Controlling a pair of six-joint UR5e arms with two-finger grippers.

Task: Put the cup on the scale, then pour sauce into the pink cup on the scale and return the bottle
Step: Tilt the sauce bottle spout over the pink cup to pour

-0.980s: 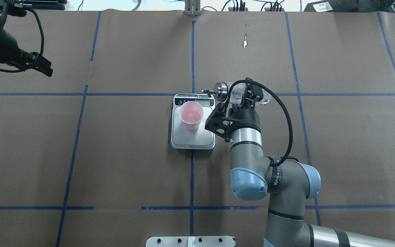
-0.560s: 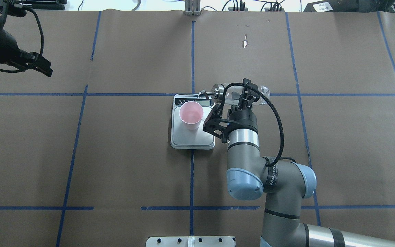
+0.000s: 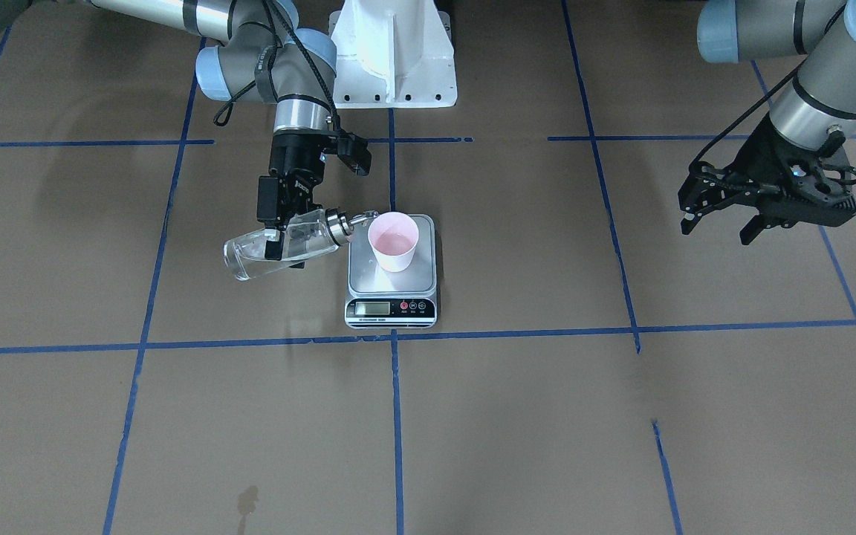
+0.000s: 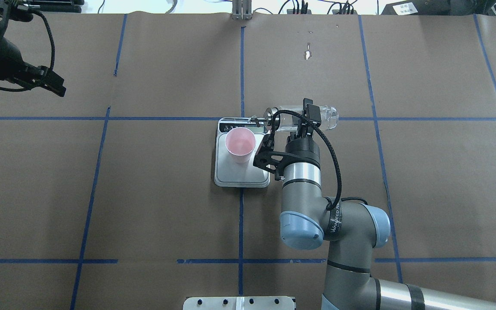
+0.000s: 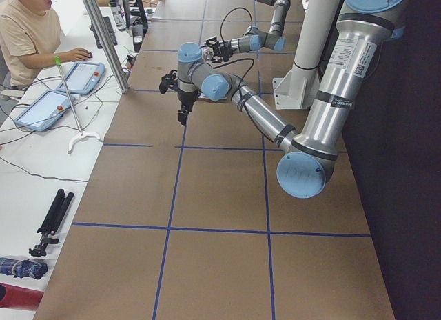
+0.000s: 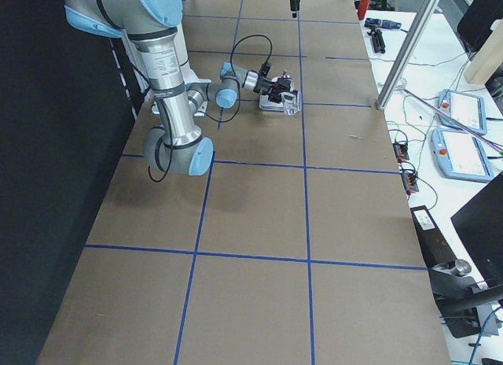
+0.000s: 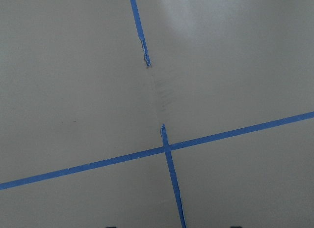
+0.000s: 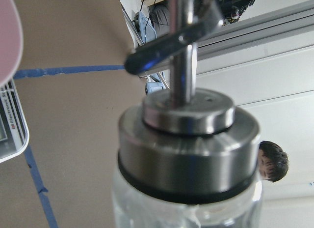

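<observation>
pour step. right gripper [image 3: 279,238] pinches bottle [image 3: 246,261], tipped almost flat, spout at rim of cup [image 3: 393,241] on scale [image 3: 428,282]. left gripper [image 3: 714,229] spread, idle, well apart. next: steady tilt, spout over cup mouth.

Bottle [image 3: 246,260]: clear glossy glass; collar [image 8: 189,144] polished metal, black ring beneath. Scale [image 3: 420,276]: satin steel platform, glossy black strip [image 3: 391,319] at 6 o'clock edge. Cup [image 3: 394,253]: matt pink, smooth. Bench [image 3: 547,416]: matt brown paper, blue tape lines [image 3: 517,332].

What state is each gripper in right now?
Left gripper: open, holding nothing.
Right gripper: shut on the bottle, which is tipped with its spout at the cup.
</observation>
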